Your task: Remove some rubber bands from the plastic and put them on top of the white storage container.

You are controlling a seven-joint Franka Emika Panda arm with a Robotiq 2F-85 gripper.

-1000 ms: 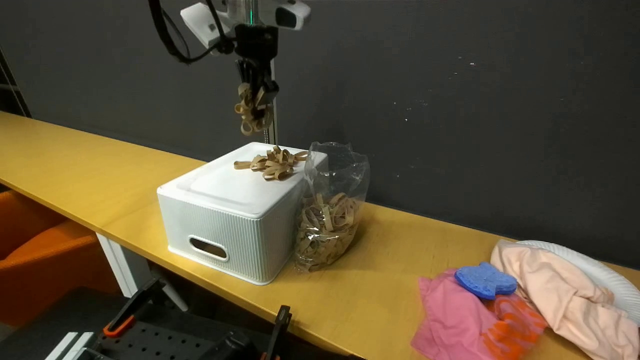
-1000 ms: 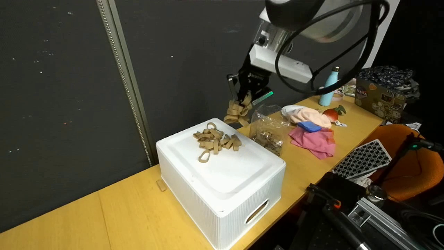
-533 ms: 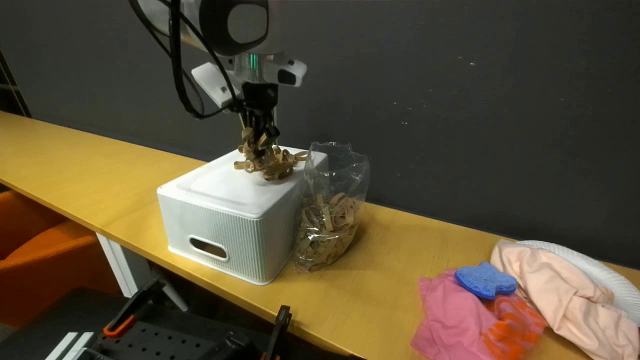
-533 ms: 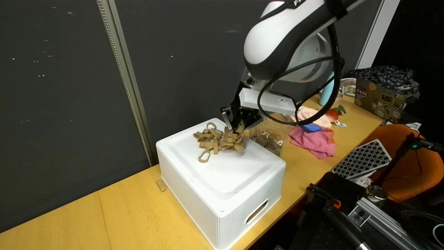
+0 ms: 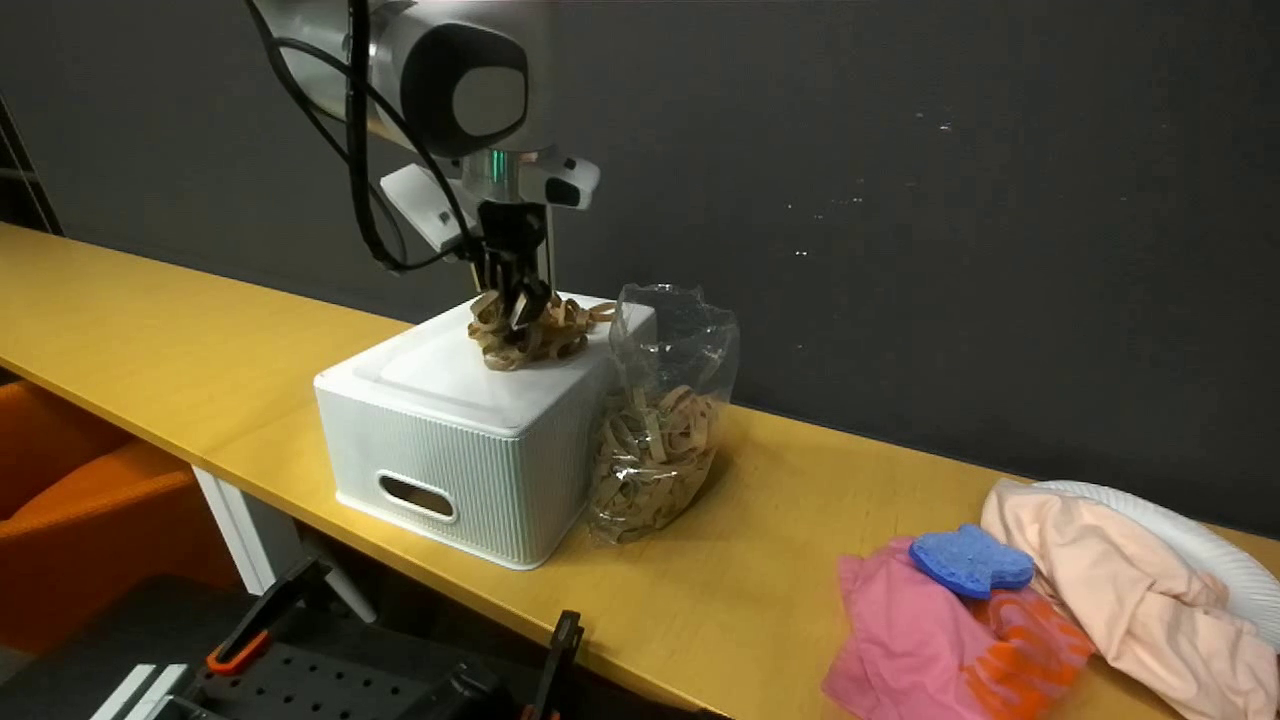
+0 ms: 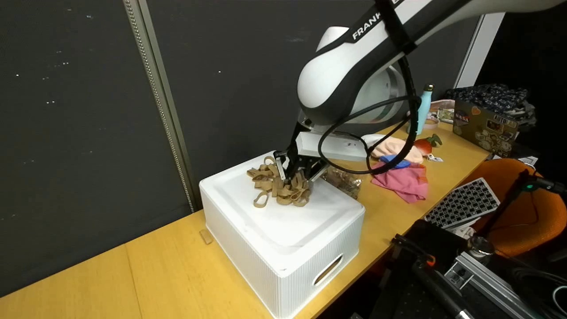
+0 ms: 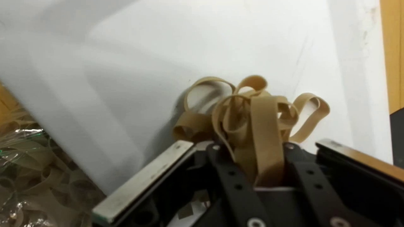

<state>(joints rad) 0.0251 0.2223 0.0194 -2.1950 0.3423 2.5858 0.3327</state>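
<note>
Releasing a floppy bunch of tan rubber bands (image 7: 266,123), the fingers (image 7: 232,181) point down at the top of the white box (image 6: 290,239), the loops spilling past their tips right beside the loose heap (image 6: 264,184) lying there, so from where I stand letting go looks to be already under way. Flat and ribbony, the bands may well cling together on that smooth surface; the box's sides are ribbed, and a crinkly clear bag (image 5: 690,345) holding more stands just beside it on the wooden desk (image 5: 800,520).

Close wrist view, exterior views sharing container (image 5: 470,445)
</note>
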